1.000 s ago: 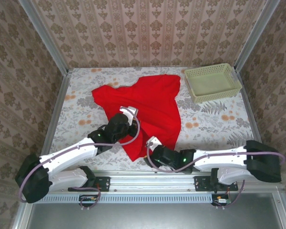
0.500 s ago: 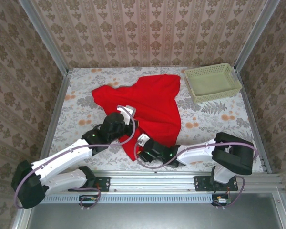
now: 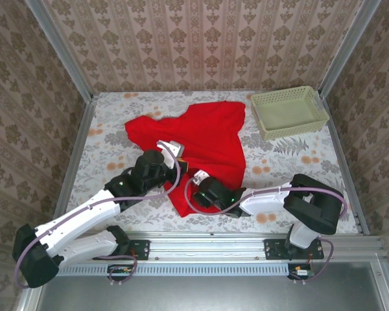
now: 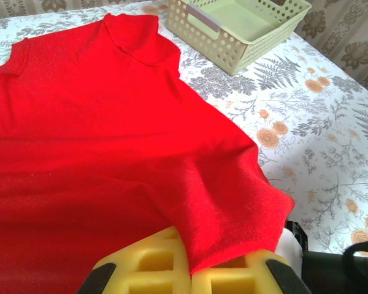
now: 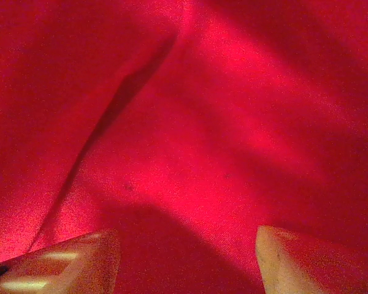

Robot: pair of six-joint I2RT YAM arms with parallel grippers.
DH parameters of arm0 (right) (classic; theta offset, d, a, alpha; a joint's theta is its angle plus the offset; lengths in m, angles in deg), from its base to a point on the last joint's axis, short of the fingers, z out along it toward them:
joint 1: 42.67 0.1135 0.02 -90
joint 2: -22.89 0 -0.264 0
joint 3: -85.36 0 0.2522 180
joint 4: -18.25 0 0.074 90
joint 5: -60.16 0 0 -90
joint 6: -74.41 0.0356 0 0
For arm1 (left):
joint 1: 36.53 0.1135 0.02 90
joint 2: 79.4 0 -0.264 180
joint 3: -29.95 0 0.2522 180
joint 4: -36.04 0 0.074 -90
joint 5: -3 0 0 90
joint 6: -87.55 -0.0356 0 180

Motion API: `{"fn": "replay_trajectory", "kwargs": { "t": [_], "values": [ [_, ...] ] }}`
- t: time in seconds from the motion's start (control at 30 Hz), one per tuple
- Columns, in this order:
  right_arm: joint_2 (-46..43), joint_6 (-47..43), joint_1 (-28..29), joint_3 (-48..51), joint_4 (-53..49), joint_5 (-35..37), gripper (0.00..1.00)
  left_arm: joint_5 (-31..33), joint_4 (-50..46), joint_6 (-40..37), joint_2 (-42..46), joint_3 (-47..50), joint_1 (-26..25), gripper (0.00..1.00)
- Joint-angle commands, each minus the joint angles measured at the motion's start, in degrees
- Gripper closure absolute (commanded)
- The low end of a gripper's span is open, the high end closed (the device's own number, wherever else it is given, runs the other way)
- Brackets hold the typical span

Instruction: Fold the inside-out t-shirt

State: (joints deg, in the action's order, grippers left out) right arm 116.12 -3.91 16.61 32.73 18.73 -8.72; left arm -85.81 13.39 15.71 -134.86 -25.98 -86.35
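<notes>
1. The inside-out t-shirt [image 3: 211, 129], plain and bright red, lies spread across the middle of the flowered desk [image 3: 292, 172]. It sits askew, with one short sleeve reaching left and its near end narrowing to a point close to the arms' bases.
2. The left gripper [image 4: 187, 269] is closed on the shirt. In the left wrist view a flap of red cloth runs down between its yellow pads [image 4: 147, 263], and the rest of the garment stretches away flat beyond.
3. The right gripper [image 5: 187, 257] hangs low over the near part of the shirt, just beside the left one. Its two pale fingers stand apart and grip nothing, with only smooth red cloth and one long crease below them.
4. A pale green basket [image 3: 288, 111] stands at the far right corner of the desk, near the shirt's far edge but not touching it.
5. The job looks to be at an early stage. The shirt is laid out and one arm has hold of it, but no clean fold shows. The cloth is in a single rumpled layer over most of its spread, doubled only at the small flap by the left gripper.
6. Nearly everything appears to be left: squaring the cloth, bringing the sleeves and sides in, then doubling the body over. Whether the seams face outward cannot be told at this distance.
</notes>
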Motion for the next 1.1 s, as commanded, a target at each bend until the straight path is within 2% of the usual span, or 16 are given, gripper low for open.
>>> {"fn": "replay_trajectory", "kwargs": {
  "t": [0.0,0.13,0.27,0.5,0.63,0.9,1.07],
  "values": [
    [1.5,0.7,-0.6,-2.8,1.6,6.4,0.38,-2.7,-1.4,-0.6,0.6,-3.6,0.3,1.0],
    [6.0,2.1,-1.3,-5.3,6.5,12.3,0.36,-4.0,-4.5,0.2,-0.9,-7.8,0.1,1.0],
    [9.3,3.5,-4.1,-8.2,8.3,12.2,0.36,-4.8,-7.5,-0.5,-1.8,-11.6,-0.1,0.99],
    [11.6,4.0,-8.2,-12.8,9.0,8.2,0.33,-6.1,-10.0,-1.1,-3.3,-16.8,-0.5,0.98],
    [13.8,9.2,-11.1,-16.0,7.1,3.8,0.28,-7.5,-9.7,-0.8,-4.4,-20.2,-0.8,0.98],
    [15.7,19.1,-16.0,-16.0,10.5,-5.3,0.25,-4.2,-11.7,-2.2,-5.1,-25.2,-0.9,0.98],
    [18.6,20.6,-16.7,-21.5,3.5,-2.7,0.25,-6.6,-11.8,-1.7,-6.1,-27.6,-1.3,0.98]
  ]
}}
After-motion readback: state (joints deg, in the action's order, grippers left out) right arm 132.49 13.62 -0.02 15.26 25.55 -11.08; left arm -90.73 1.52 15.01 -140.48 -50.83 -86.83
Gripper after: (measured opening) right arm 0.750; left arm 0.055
